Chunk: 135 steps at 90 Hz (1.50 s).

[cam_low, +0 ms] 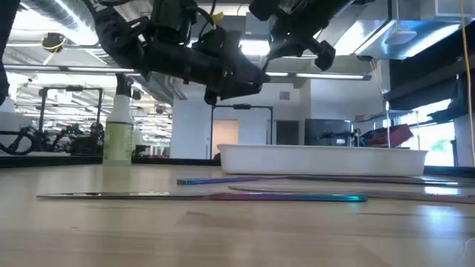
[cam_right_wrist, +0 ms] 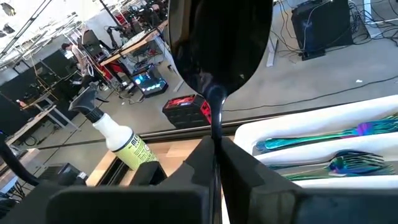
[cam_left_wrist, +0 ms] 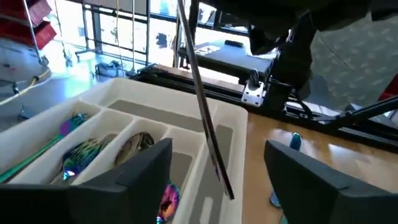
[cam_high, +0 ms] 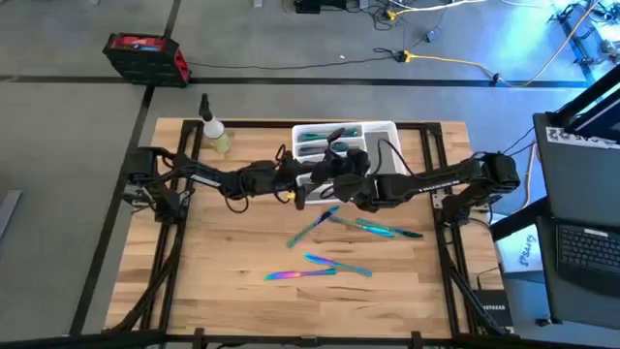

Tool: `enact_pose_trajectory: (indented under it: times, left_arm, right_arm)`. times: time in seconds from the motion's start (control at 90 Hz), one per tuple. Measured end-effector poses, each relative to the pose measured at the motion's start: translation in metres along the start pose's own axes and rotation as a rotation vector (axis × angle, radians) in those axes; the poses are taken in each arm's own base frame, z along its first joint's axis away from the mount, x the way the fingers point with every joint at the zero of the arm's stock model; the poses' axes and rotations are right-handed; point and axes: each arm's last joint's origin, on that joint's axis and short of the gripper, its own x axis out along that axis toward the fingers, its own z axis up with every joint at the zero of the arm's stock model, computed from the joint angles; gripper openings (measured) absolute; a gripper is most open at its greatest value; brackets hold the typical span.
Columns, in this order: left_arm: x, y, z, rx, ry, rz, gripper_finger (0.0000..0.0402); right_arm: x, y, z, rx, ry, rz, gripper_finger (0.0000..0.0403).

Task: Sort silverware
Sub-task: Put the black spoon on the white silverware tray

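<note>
Both dark arms meet over the middle of the wooden table (cam_high: 223,262), crowding the space in front of the white compartmented plastic tray (cam_high: 383,129). The right gripper (cam_right_wrist: 214,158), clamped on a dark glossy spoon (cam_right_wrist: 219,46), hangs above the tray's near edge, and the left gripper (cam_left_wrist: 217,168), fingers spread, sits just beside it, so access to the tray from the front is blocked. The small spray bottle with a yellow-green label stands upright near the table's back left. Several iridescent rainbow utensils (cam_high: 334,262) lie scattered on the near centre of the boards. The table's near left and right corners lie open.
</note>
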Motion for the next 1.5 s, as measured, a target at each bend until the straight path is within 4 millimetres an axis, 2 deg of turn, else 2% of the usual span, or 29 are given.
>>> enact_pose_trajectory:
  times: [0.144, 0.333, 0.378, 0.689, 0.811, 0.956, 1.256, 1.367, 1.5]
  left_arm:
    - [0.0, 0.0, 0.0, -0.015, -0.002, 0.013, 0.0148]
    - [0.0, 0.001, 0.0, 0.0, -0.002, 0.028, 0.0027]
    - [0.0, 0.002, 0.0, 0.0, -0.003, 0.04, 0.0013]
    - [0.0, 0.005, 0.0, 0.004, -0.013, 0.103, 0.0001]
    - [0.001, 0.009, 0.002, -0.001, -0.02, 0.117, 0.0]
    - [0.002, 0.017, 0.005, -0.009, -0.04, 0.139, 0.0]
    - [0.01, 0.05, 0.018, -0.026, -0.009, 0.124, 0.0]
    - [0.021, 0.064, 0.031, 0.024, 0.107, 0.073, 0.0]
    - [0.035, 0.078, 0.051, 0.098, 0.29, 0.021, 0.0]
  right_arm:
    - [0.0, 0.0, 0.0, -0.001, 0.0, 0.0, 0.0001]
    - [0.0, 0.0, 0.0, -0.005, 0.001, 0.0, 0.0001]
    - [0.0, 0.0, 0.0, -0.008, 0.001, -0.001, 0.0001]
    - [-0.001, 0.0, -0.001, -0.044, 0.007, 0.001, 0.0001]
    - [-0.001, 0.0, 0.0, -0.109, 0.027, 0.016, 0.0019]
    - [-0.001, 0.0, -0.002, -0.174, 0.063, 0.039, 0.0079]
    - [-0.012, 0.003, 0.014, -0.43, 0.067, 0.099, 0.0256]
    - [-0.025, 0.003, 0.021, -0.535, 0.074, 0.128, 0.0293]
    - [-0.042, 0.0, 0.025, -0.636, 0.108, 0.148, 0.031]
